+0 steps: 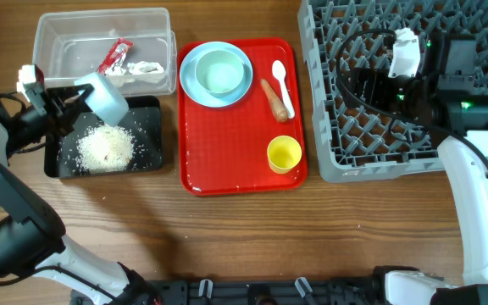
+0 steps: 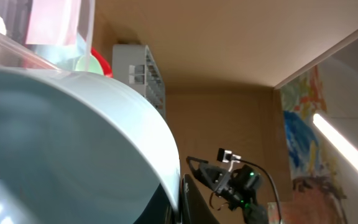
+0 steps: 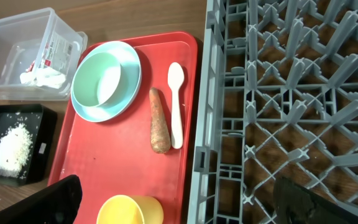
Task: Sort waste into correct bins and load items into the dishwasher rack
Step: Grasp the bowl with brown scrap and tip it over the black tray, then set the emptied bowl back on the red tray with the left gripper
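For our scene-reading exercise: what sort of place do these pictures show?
Probably a robot test bench staged as a dish-clearing station: a grey dishwasher rack, a red tray carrying a blue plate, and a clear waste tub sit on a wooden table.

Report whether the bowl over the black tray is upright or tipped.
Tipped: the bowl hangs tilted, side showing, above the rice pile in the black tray.

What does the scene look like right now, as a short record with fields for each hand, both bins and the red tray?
left hand: shut on tilted pale blue bowl over black tray
right hand: open, above rack
black tray: rice pile
clear tub: red wrapper, white tissue
red tray: plate with second bowl, carrot stick, spoon, yellow cup
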